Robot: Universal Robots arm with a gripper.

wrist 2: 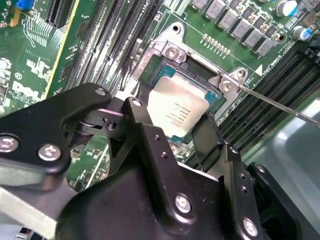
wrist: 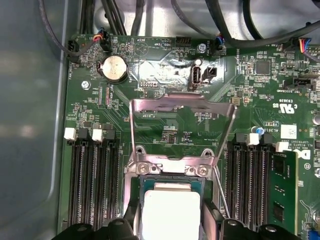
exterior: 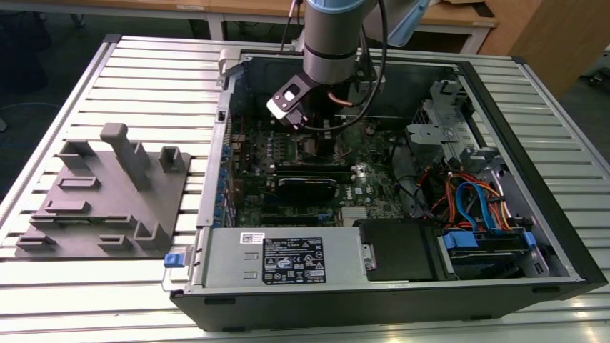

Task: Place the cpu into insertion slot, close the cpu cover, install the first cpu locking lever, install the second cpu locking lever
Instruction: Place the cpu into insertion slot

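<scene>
Exterior view: an open computer case (exterior: 562, 236) lies on the slatted table (exterior: 143, 71). The arm (exterior: 333, 43) reaches into it at upper middle, with the hand (exterior: 319, 121) over the green motherboard (exterior: 256, 146).
Fixture plate: a grey plate (exterior: 105, 207) on the table at the exterior view's left, well apart from the case.
Memory slots: long black rows (wrist: 92, 180) flank the socket.
Cpu cover: a silvery window frame (wrist: 182, 104), swung up open.
Insertion slot: a dark square socket (wrist 2: 200, 67) (wrist: 165, 181) ringed with silver.
Cpu: flat, square, dull silver top (wrist 2: 177, 107) (wrist: 170, 210), sitting within the slot's frame in both wrist views.
Hand: black fingers (wrist 2: 145, 130) parted around the cpu's two opposite edges.
Lever: a thin wire rod (wrist 2: 280, 102) slants just beside the slot.
</scene>
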